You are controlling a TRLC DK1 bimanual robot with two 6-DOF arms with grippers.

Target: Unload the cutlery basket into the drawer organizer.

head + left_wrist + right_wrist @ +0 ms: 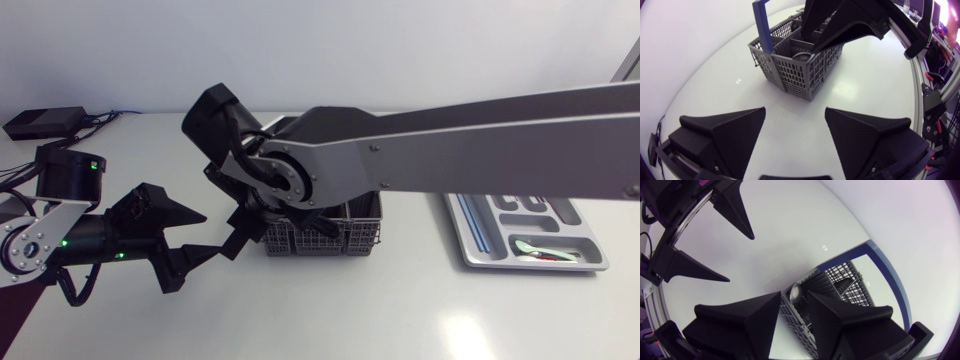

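Basket (pixel 352 236) beneath right gripper (pixel 794 295); left gripper (pixel 795 109) spread.

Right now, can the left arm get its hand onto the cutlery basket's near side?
Probably yes: only bare table lies between the open left hand and the near wall of the cutlery basket. The right hand sits over its left end.

Heads up, the right arm (pixel 450 140) blocks most of the cutlery basket (pixel 330 240) from above, so only its near wall and one end show. There's a shiny rounded piece (pixel 795 292) in one compartment, can't say what it is. The drawer organizer (pixel 462 235) is partly under the arm too, and the bits (pixel 545 252) lying in it include a pale green spoon.
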